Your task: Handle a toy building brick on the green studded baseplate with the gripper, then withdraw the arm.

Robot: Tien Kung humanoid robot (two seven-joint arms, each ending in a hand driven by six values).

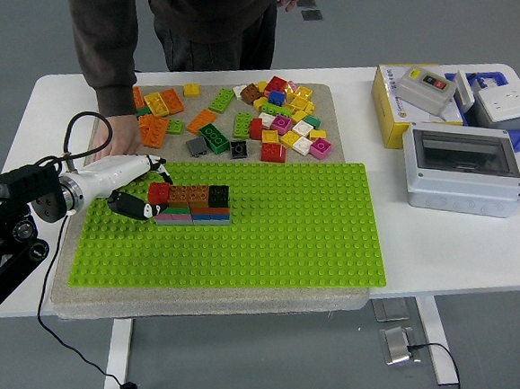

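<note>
Left arm: black, in from the table's lower left edge, reaching over the baseplate's left side
Left hand [134,189]: white and black, fingertips right against the red brick at the left end of the brick row; whether clamped on it or merely touching cannot be told
Green baseplate [284,237]: studded, lying on a grey mat [206,303] along the table's near edge
Brick row [192,204]: short stacked block near the baseplate's far left corner, red brick [159,193] at its left end, then brown and dark pieces on top, thin coloured layers beneath
White table [445,241]: carrying everything
Grey enclosure [462,169]: clear-lidded box toward the table's right edge
Loose bricks [248,117]: scattered pile on the mat's far part, beyond the baseplate; orange, yellow, green, red, pink
Yellow box [394,110]: far right corner region, grey switch unit on top
Person: standing at the table's far edge, one hand [111,138] resting flat on the mat's far left corner, just beyond the robot hand
</note>
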